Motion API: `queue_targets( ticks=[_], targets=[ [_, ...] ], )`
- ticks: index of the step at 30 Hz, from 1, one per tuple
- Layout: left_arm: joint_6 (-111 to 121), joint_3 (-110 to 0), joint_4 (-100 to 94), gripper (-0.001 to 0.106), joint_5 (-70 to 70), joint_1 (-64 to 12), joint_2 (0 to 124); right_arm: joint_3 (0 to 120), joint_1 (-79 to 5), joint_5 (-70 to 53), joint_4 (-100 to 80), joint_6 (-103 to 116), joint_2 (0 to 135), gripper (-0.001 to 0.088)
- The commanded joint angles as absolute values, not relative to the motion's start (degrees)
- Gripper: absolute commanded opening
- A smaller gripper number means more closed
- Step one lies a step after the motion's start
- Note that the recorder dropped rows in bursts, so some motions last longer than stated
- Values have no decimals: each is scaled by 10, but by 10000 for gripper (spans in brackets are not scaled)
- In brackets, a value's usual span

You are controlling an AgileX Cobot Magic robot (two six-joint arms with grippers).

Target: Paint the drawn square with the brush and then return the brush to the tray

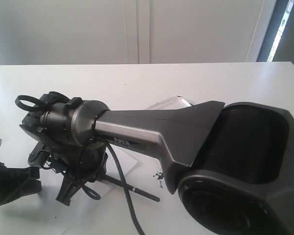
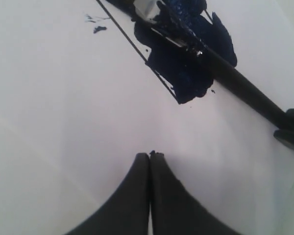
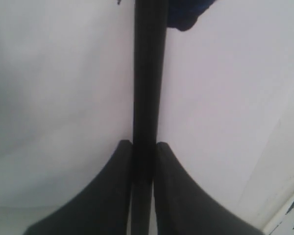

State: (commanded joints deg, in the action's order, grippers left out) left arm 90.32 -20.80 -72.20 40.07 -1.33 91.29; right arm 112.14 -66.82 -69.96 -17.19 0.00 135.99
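The right gripper [image 3: 143,145] is clamped narrowly on the brush [image 3: 147,73]. Its two fingers press either side of the black handle, which runs straight out ahead of them. The far end reaches a dark blue patch, mostly cut off at the frame edge.

The left wrist view supplies what that one lacks. The handle [image 2: 240,85] slants away from the right fingers, seen dark at the picture's edge, and its head end lies on the drawn square [image 2: 171,68]. One thin black side of the square is plain, and the inside is thickly smeared with blue that spills past the line. A few blue specks [image 2: 99,29] lie beyond it.

The left gripper [image 2: 150,154] has its fingers pressed together with nothing between them, well short of the paint.

Only the exterior view shows the handle's tail [image 1: 137,191] jutting out behind the right fingers, low over the table. It also shows the tray [image 1: 179,103] – a glossy corner behind the arm, well apart from the brush – and some blue spatter [image 1: 158,175].
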Motion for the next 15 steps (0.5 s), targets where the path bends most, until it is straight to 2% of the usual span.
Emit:
queue_targets(
  ticks=[15],
  targets=[
    [887, -231, -703, 0, 348, -13, 914, 1119, -669, -700, -149, 0, 1324, 0]
  ],
)
